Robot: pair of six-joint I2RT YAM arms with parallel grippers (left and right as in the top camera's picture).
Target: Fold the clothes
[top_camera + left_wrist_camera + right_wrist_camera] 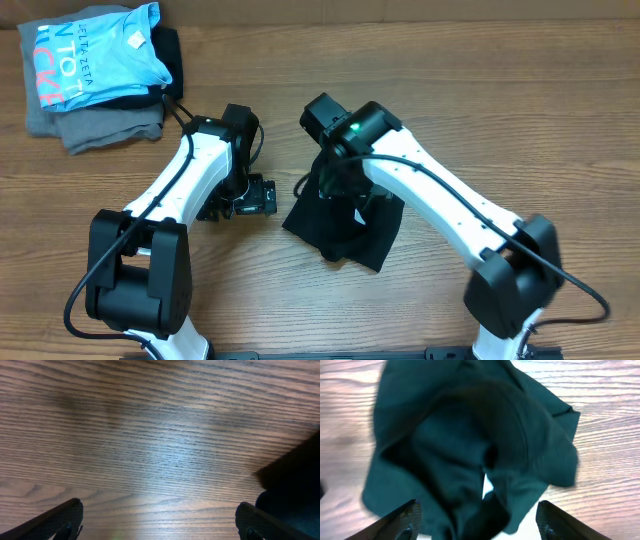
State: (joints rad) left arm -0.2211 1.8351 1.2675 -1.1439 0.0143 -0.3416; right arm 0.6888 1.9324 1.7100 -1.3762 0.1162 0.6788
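Right gripper [477, 527] hangs fingers-apart over the crumpled black T-shirt [455, 445] in the middle of the surface [420, 60], left gripper [160, 522] likewise apart beside it; fabric looks limp, light, so you should pinch a loose outer edge.

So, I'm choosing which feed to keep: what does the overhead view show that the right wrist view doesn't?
Only overhead: the left arm, the right arm, and a light-blue lettered shirt stacked on a grey folded garment at the far left. Both: the right gripper, open, above the fabric's folds, and the crumpled black T-shirt on the wooden table.
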